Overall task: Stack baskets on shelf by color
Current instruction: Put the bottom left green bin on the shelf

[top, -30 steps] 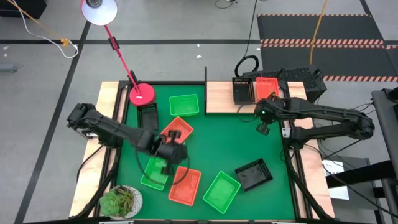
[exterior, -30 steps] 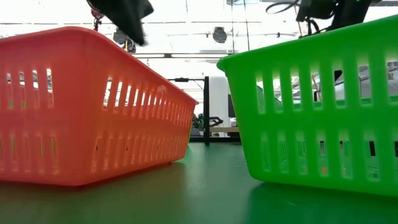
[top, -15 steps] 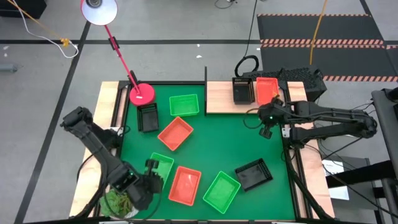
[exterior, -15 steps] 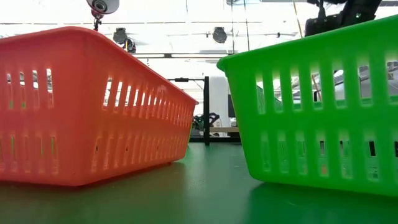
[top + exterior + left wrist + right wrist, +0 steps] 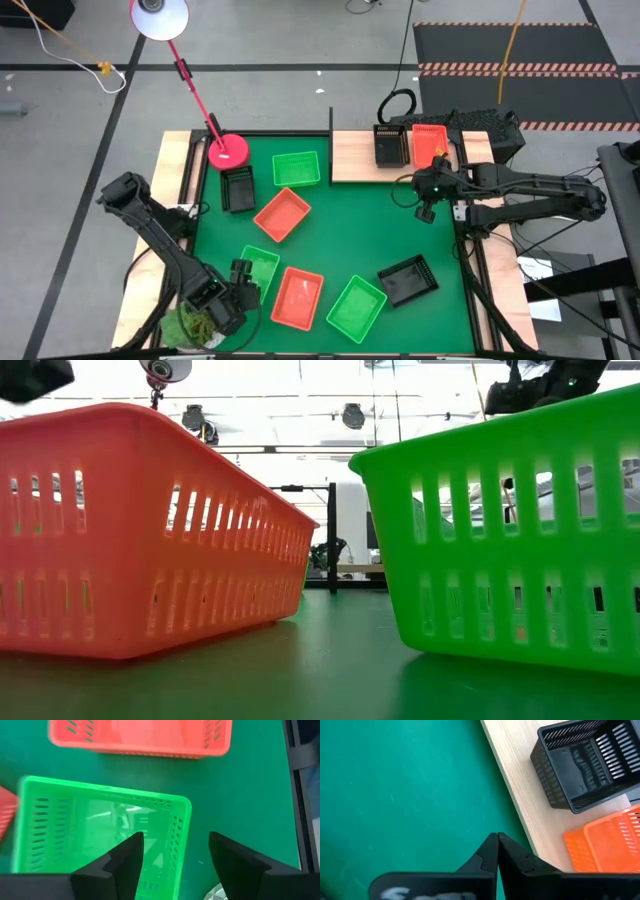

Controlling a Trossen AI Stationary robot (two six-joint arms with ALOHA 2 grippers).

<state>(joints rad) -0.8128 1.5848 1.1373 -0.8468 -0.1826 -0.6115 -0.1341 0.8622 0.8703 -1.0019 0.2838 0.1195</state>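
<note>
My left gripper [image 5: 243,280] [image 5: 176,838] hangs open over the near-left green basket [image 5: 260,267]. One finger [image 5: 127,860] is over the basket's inside and the other [image 5: 232,860] is outside its end wall [image 5: 181,835]; I see no touch. My right gripper [image 5: 425,210] [image 5: 496,845] hovers shut over the mat beside the wooden shelf [image 5: 352,157]. A black basket [image 5: 388,145] and an orange one [image 5: 428,143] stand on the shelf. Other baskets rest on the mat on their bottoms: orange [image 5: 282,214] [image 5: 298,297], green [image 5: 296,168] [image 5: 357,306], black [image 5: 238,190] [image 5: 408,280].
A red lamp base [image 5: 228,150] stands at the mat's far left corner and a potted plant [image 5: 195,325] at its near left corner, close to my left gripper. The low view is filled by an orange basket [image 5: 150,530] and a green one [image 5: 510,530].
My left arm has swung from the middle of the mat toward the table's near left corner and sunk, so its gripper now hangs over the near-left green basket. The baskets on the mat lie where they were.
</note>
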